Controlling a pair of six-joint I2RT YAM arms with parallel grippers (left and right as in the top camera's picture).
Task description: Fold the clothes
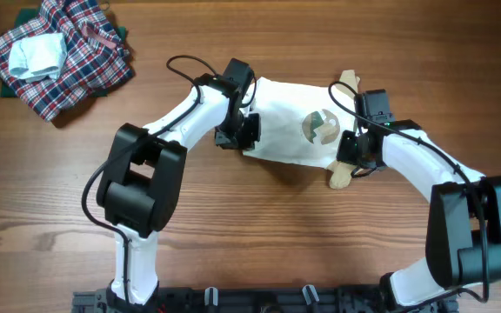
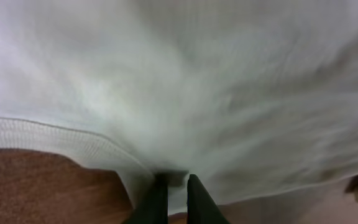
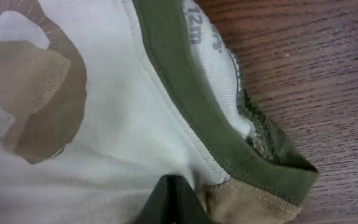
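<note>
Brown wood-grain tabletop (image 1: pixel 259 226), matte. Soft white knit garment (image 1: pixel 285 122) spread at centre, between both arms: ribbed hem, olive collar band (image 3: pixel 185 106), tan sleeve trim (image 1: pixel 339 174), round green-tan print (image 1: pixel 322 127). Left jaws pinched shut on white fabric at hem, left edge. Right jaws pressed together, no gap, over cloth beside collar, right edge. Far left corner: crumpled red-blue-white plaid heap (image 1: pixel 76 61), pale blue-white folded piece (image 1: pixel 35 54) on top, well apart from garment.
</note>
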